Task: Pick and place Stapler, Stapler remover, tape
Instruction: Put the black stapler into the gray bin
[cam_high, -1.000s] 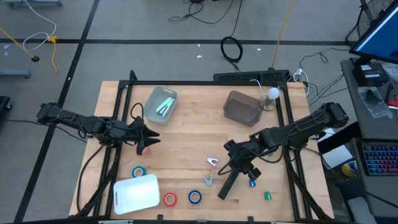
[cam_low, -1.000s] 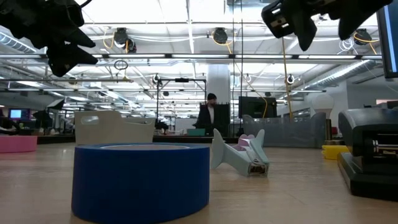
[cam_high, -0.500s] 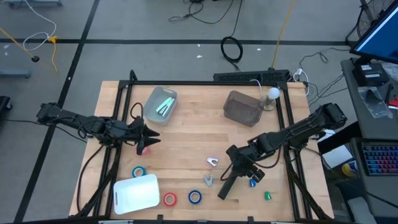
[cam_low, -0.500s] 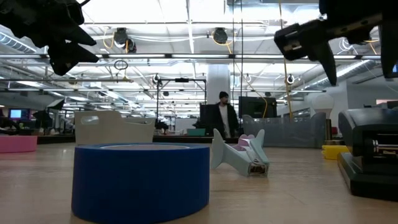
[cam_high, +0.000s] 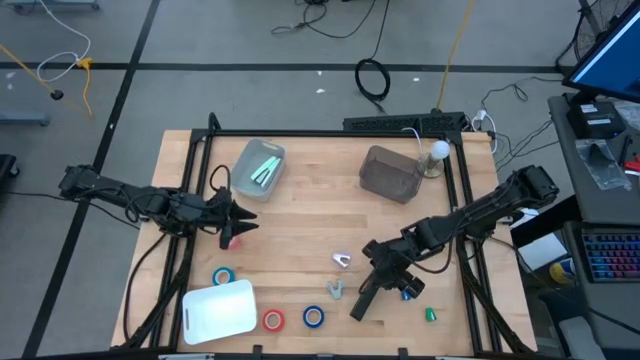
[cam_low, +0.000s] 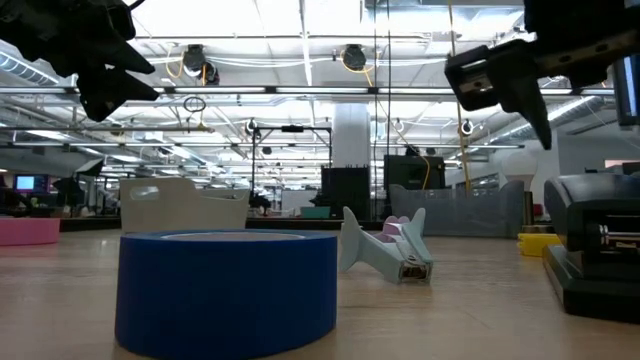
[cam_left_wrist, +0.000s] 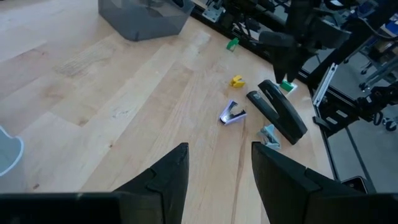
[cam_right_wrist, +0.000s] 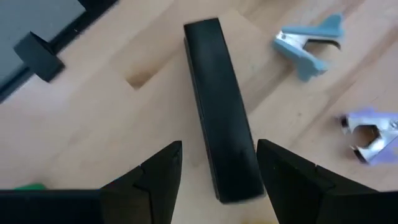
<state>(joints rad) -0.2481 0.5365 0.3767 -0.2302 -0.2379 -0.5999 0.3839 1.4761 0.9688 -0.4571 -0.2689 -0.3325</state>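
My right gripper (cam_right_wrist: 211, 171) hangs with fingers apart and empty just above the black stapler (cam_right_wrist: 221, 109), whose near end my jaws leave in view, its long axis running straight away between them.

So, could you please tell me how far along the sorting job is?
Only the mint-green stapler in the grey bin looks placed yet. The right tool hangs open over the black stapler; the left tool waits, open and empty. Both staple removers and the tape rolls remain on the table.
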